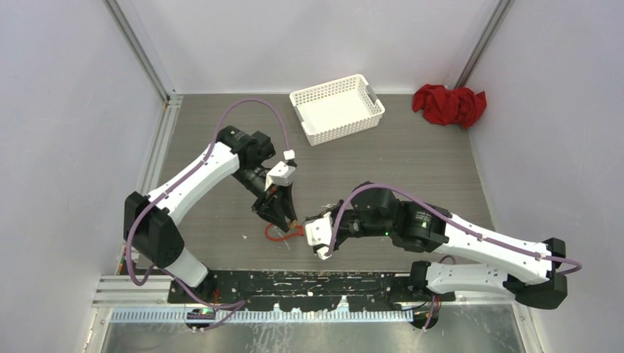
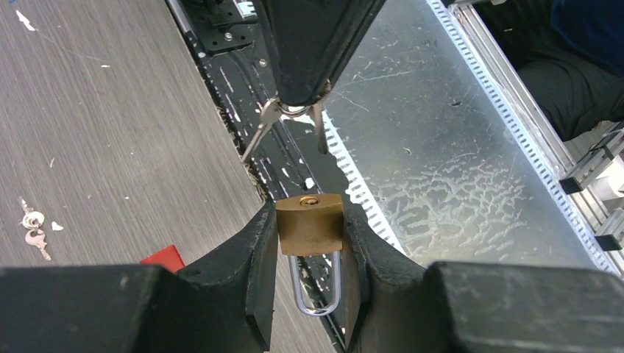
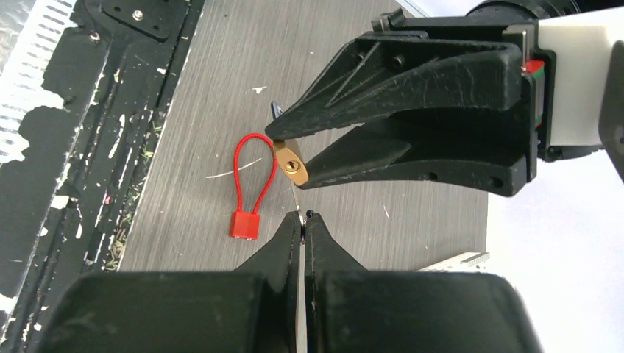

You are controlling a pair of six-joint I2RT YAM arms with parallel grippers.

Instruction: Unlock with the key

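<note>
Gray wood-grain table (image 1: 412, 169), pale walls on three sides. Brass padlock (image 2: 310, 223), blocky body, clamped by its narrow edges between the left gripper (image 2: 309, 243) fingers, lifted off the table. Keyhole end faces away from that wrist, toward the right gripper (image 3: 303, 220); the steel U-shaped shackle points back between the fingers. Right gripper is pinched fully closed on a key bunch (image 2: 294, 112), two silver keys splaying from its tip. Tip sits just short of the padlock's keyhole face; can't tell if anything touches. On the table just under the two tips: a red cable lock (image 3: 246, 191), square body, thin cord loop. Black scuffed mounting plate (image 1: 294, 283) runs close by both grippers at the near edge. Well beyond them: a white perforated plastic basket (image 1: 337, 108) and a crumpled red cloth (image 1: 449, 104) by the far wall.
</note>
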